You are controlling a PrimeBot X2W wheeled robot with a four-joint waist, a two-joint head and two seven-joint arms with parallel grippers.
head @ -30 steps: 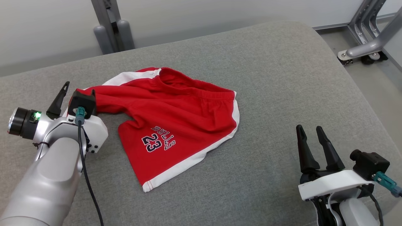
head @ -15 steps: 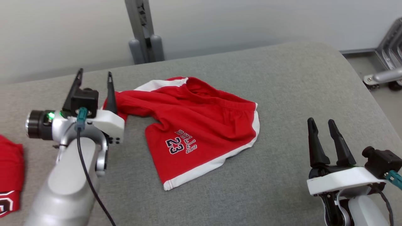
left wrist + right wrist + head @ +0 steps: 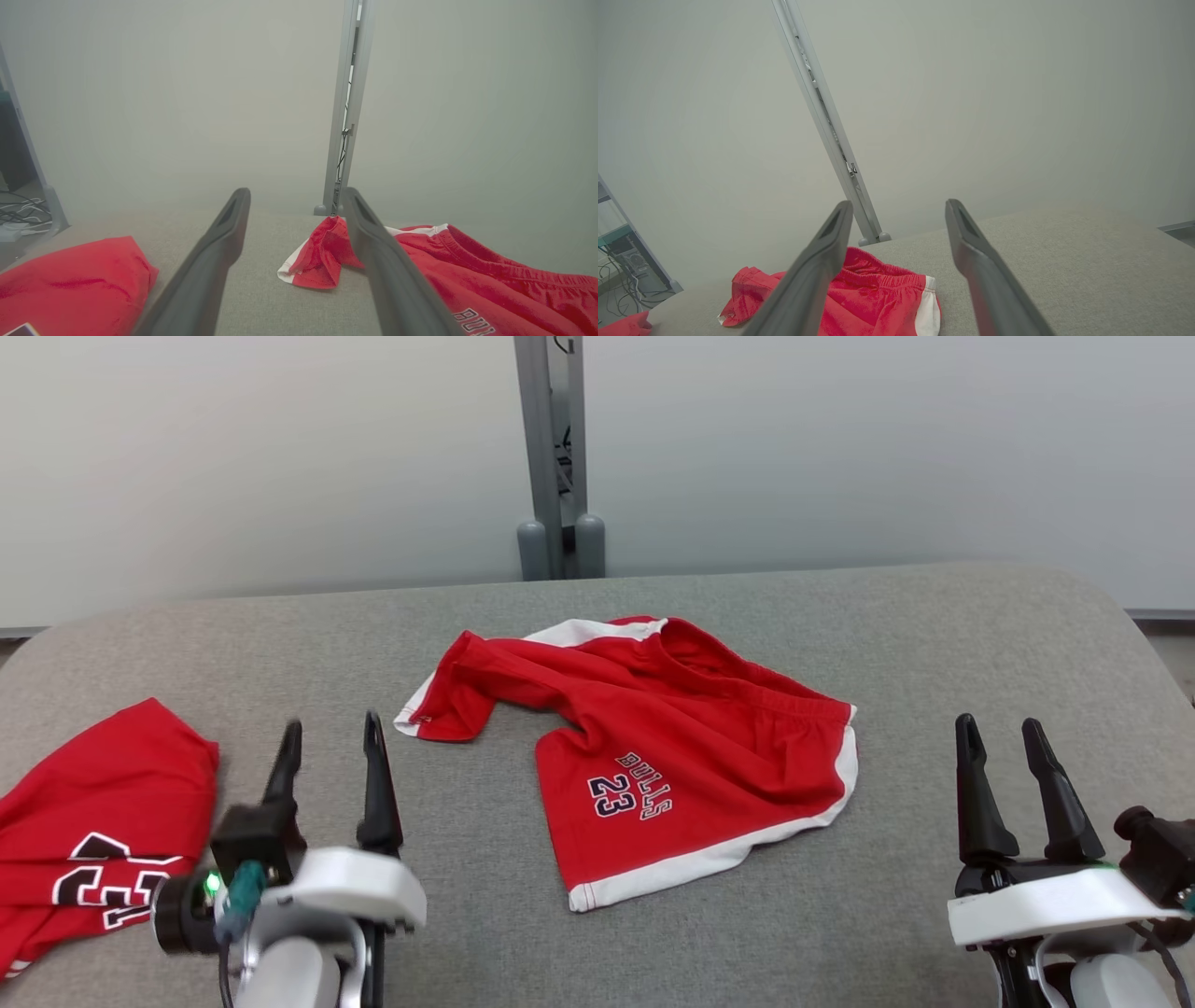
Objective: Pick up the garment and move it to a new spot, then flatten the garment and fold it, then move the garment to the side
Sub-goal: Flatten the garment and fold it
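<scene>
The garment is a pair of red shorts with white side stripes and "BULLS 23" print, lying rumpled on the grey padded table. One leg is twisted and stretched toward the left. My left gripper stands open at the lower left, short of that leg and touching nothing. My right gripper is open at the lower right, off the shorts' waistband side. Both sets of fingers are empty.
A second red garment with a black-and-white number lies at the table's left edge; it also appears as a red bundle. A grey metal post rises behind the table against a pale wall.
The head camera has swung left and tilted up, bringing the second red garment into view. My left gripper has pulled back from the shorts' leg toward the near edge, open and empty.
</scene>
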